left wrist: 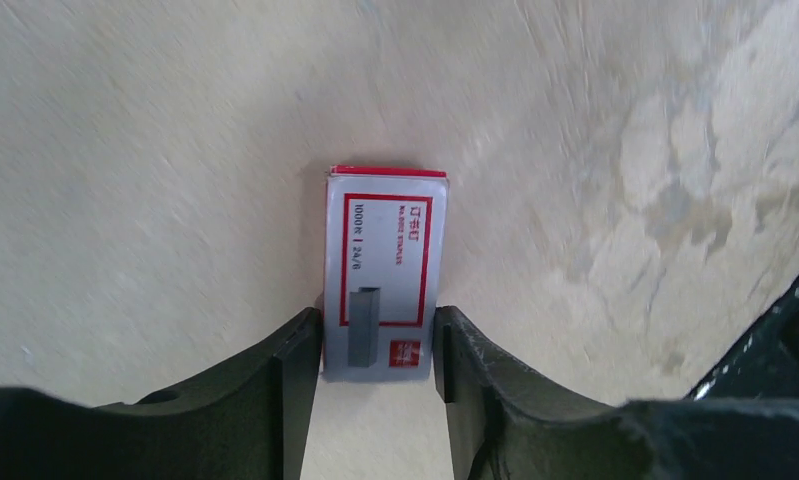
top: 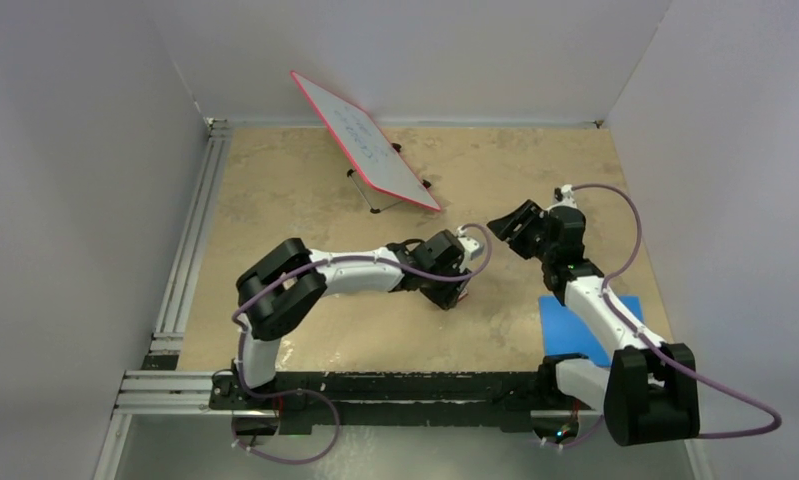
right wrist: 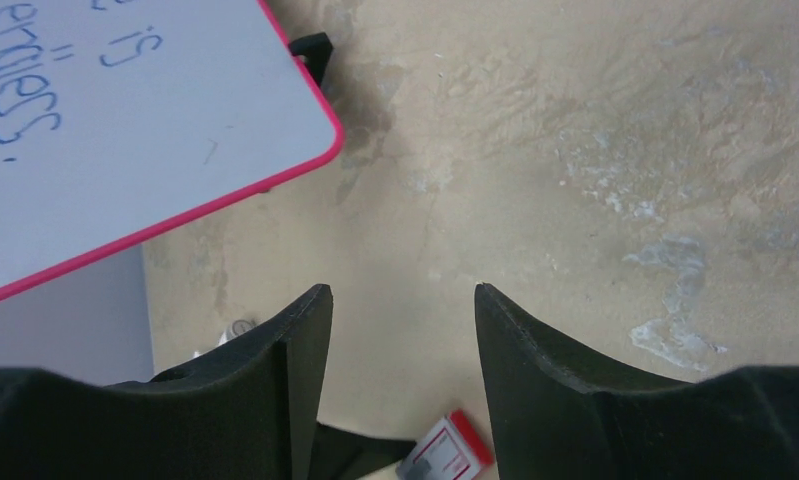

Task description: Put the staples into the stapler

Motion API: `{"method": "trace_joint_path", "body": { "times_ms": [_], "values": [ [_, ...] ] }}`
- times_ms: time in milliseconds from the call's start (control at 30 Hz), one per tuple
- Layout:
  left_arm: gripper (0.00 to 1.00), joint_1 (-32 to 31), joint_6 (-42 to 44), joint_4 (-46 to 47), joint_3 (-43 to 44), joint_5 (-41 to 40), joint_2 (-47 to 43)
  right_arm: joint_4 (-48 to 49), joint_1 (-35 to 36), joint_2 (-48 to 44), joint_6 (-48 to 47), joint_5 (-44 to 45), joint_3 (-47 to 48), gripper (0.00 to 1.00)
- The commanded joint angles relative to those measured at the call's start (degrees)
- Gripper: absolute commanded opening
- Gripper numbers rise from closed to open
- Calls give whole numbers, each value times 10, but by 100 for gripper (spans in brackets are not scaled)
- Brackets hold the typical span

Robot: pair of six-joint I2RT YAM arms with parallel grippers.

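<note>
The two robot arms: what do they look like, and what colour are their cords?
The left arm and right arm have slim white links between chunky black joint housings. A purple cable loops from each base up to the wrist. The left gripper and right gripper each carry two matte black fingers, broad at the root, curving to blunt tips.

One box of staples (left wrist: 385,270), one red-framed whiteboard (top: 360,140), and apparently one blue pad (top: 560,335), partly hidden.
</note>
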Motion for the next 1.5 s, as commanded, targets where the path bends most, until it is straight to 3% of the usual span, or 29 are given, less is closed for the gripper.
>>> {"method": "trace_joint_path", "body": {
  "times_ms": [0, 133, 300, 500, 733, 1033, 1267, 1467],
  "values": [
    [47, 25, 40, 18, 39, 32, 22, -6, 3, 13, -22, 1, -12, 56],
    [59, 28, 35, 5, 43, 18, 22, -3, 3, 15, -27, 10, -28, 54],
    [64, 30, -10, 1, 22, 28, -24, 5, 4, 32, -40, 9, -50, 54],
    [64, 30, -223, 23, -90, -9, -104, 24, 47, 54, -9, 33, -72, 53],
    [54, 39, -342, 102, -173, -9, -140, 48, 104, 101, 12, 51, -68, 42],
    [52, 94, -407, 216, -222, 74, -112, 49, 116, 95, 12, 23, -90, 42],
    [39, 97, -446, 264, -245, 92, -98, 47, 120, 90, 22, 0, -108, 32],
    [35, 105, -463, 292, -258, 114, -89, 52, 126, 84, 46, -19, -120, 26]
  ]
}}
